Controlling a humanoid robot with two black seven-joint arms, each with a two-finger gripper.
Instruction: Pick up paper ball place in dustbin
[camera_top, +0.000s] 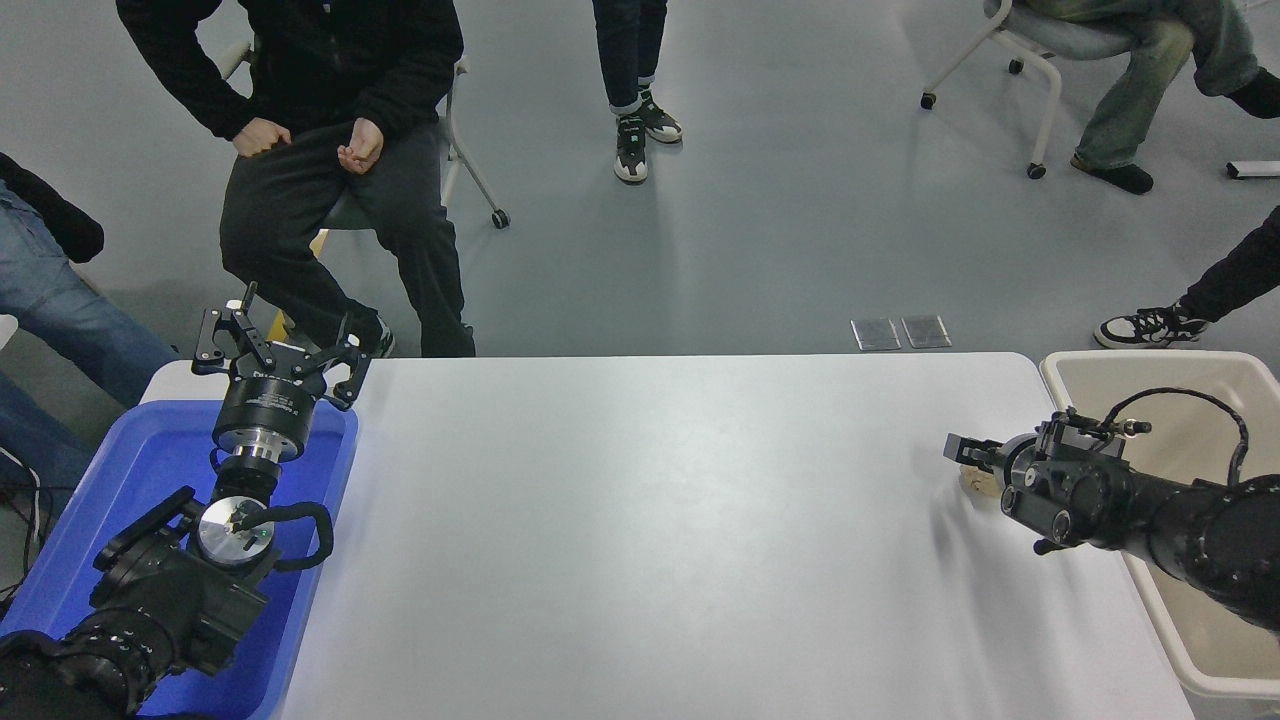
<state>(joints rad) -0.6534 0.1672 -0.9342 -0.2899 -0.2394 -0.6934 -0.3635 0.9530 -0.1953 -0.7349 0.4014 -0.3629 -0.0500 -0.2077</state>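
Observation:
The paper ball (977, 484) is a tan crumpled lump on the white table near its right edge, mostly hidden behind my right gripper (966, 452). The right gripper comes in from the right, low over the table, and sits right at the ball. Its wrist blocks the view, so I cannot tell how it stands. The beige dustbin (1110, 360) stands just right of the ball, off the table's right edge, and my right arm lies across it. My left gripper (280, 338) is open and parked over the blue tray (150, 450) at the lower left.
The white table (640, 520) spreads between the two arms. A seated person (330, 150) is at the far left side, with other people's legs and chairs on the floor beyond. The dustbin's rim lies close by the ball.

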